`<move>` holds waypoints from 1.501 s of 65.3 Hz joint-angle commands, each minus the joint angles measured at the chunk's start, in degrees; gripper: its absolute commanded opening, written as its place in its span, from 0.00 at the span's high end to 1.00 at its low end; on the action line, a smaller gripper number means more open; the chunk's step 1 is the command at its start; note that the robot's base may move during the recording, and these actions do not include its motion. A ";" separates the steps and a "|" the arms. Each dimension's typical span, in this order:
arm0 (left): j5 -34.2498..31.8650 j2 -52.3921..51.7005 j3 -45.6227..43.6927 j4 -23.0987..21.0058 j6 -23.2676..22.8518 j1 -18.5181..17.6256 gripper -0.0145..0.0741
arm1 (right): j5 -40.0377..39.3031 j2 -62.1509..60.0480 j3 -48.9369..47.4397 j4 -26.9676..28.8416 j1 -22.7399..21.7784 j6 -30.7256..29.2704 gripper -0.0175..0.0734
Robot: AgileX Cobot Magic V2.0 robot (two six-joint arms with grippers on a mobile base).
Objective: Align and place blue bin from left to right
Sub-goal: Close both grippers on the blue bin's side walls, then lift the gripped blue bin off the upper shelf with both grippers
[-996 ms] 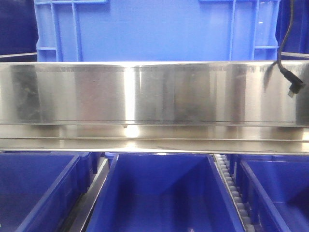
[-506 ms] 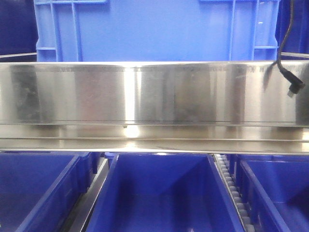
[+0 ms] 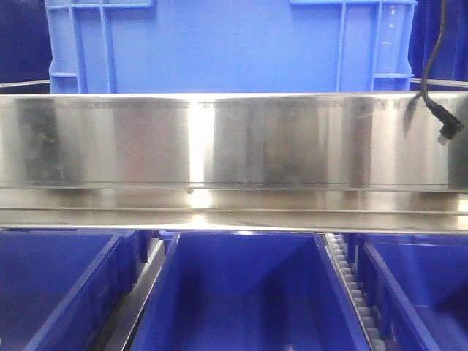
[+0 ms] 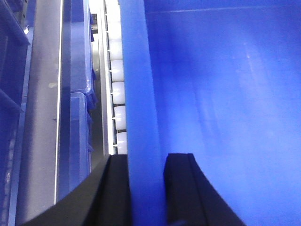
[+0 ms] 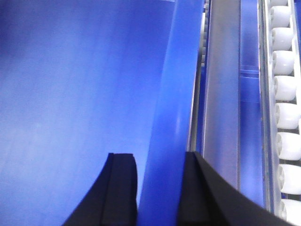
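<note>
The blue bin is a wide light-blue crate with ribbed corners, standing behind the steel rail in the front view. In the left wrist view my left gripper straddles the bin's left wall, one black finger outside and one inside, shut on it. In the right wrist view my right gripper clamps the bin's right wall the same way. Neither gripper shows in the front view.
A polished steel rail crosses the front view. Below it sit three dark navy bins side by side, with a roller track between two. White rollers run left of the bin, and more rollers run right of it.
The blue bin has shifted slightly to the left in the front view; the rail and lower bins have not moved.
</note>
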 commanded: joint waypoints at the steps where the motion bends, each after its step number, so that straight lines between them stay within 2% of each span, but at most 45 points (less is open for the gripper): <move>1: -0.71 -1.60 -0.41 -0.71 0.26 -0.29 0.85 | -0.21 -1.19 -1.07 -0.75 0.12 -0.58 0.90; 26: -0.71 -11.53 -0.41 -0.12 0.26 -2.47 0.85 | -0.21 -9.33 -5.57 -0.75 0.12 -1.83 0.90; 43: -0.71 -17.99 0.48 1.01 -0.19 -7.07 0.85 | -0.21 -15.14 -6.33 -0.75 1.86 -2.55 0.90; 52: -0.71 -19.49 1.74 3.03 -0.69 -8.84 0.85 | -0.21 -16.25 -6.33 -0.75 2.22 -2.55 0.90; 98: -0.71 -19.49 1.96 4.58 -0.69 -8.85 0.85 | -0.21 -16.02 -6.33 -0.86 2.22 -2.55 0.90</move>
